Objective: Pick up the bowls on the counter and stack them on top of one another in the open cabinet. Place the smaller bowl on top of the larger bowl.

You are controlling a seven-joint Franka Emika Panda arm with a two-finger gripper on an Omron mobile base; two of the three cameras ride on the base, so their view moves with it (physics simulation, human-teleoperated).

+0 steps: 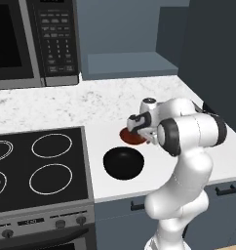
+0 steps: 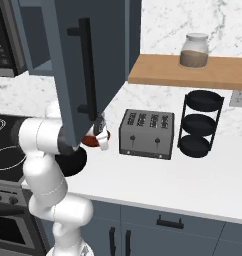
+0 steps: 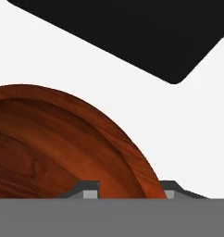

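Down at the counter (image 1: 105, 102), my pincer (image 3: 127, 190) straddles the rim of the smaller bowl (image 3: 49, 143), one tip inside and one outside, apart, so I cannot tell whether they pinch it yet. I count two bowls: this reddish-brown one and, just near-left of it, the larger bowl (image 1: 123, 162). Above both hangs the open cabinet (image 1: 127, 63). One toaster (image 2: 146, 133) sits to the right.

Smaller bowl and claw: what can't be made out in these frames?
- Smaller bowl: left base view, mostly hidden behind the arm; hand view, cut off by the left and bottom edges.
- Claw: hand view shows fingertips straddling the rim; contact unclear.
- Larger bowl: right base view, mostly hidden by the arm and cabinet door.
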